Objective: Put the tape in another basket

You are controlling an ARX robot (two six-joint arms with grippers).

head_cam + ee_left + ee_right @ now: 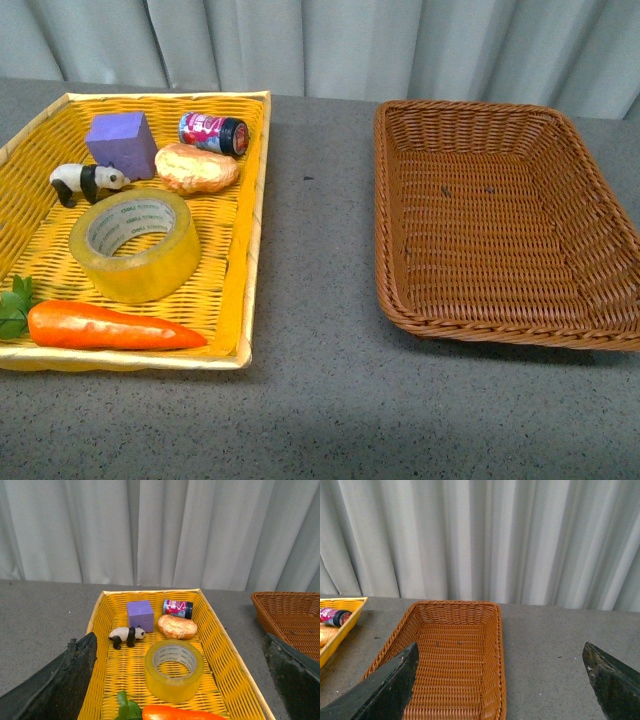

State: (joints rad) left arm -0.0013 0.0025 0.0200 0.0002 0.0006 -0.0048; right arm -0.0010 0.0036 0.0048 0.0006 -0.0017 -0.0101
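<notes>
Lying flat with its hole upward, the tape (pixel 135 243) is in the yellow tray (pixel 250 300), straight ahead of the left gripper (pixel 178 637). That gripper's fingers (pixel 65 680) are spread wide and stay well apart from the tape.

On the gripper's near side of the tape, a carrot (pixel 110 327) lies crosswise just beside it, between gripper and roll, with its green leaves (pixel 14 308) at one end. Past the tape, on its far side from the gripper, a bread (pixel 197 168) lies just beside it. A can (pixel 213 132) lies on its side right behind the bread. Also beyond the tape stands a panda (pixel 88 181), its head close against a purple block (pixel 121 143).

The right gripper (pixel 500 645) is likewise spread wide and grips nothing. The basket (pixel 455 680) lies ahead of it, partly between its fingers. The basket's floor shows only two small dark specks (pixel 465 190).

Tray and basket stand apart on the grey table (pixel 320 400), with a bare strip of table between them and the tray's raised rim on the tape's side of that strip. A pale curtain (pixel 300 40) hangs beyond both grippers.

Counted, there are two containers. The tray holds six things: one tape, one carrot, one bread, one can, one panda and one block.
</notes>
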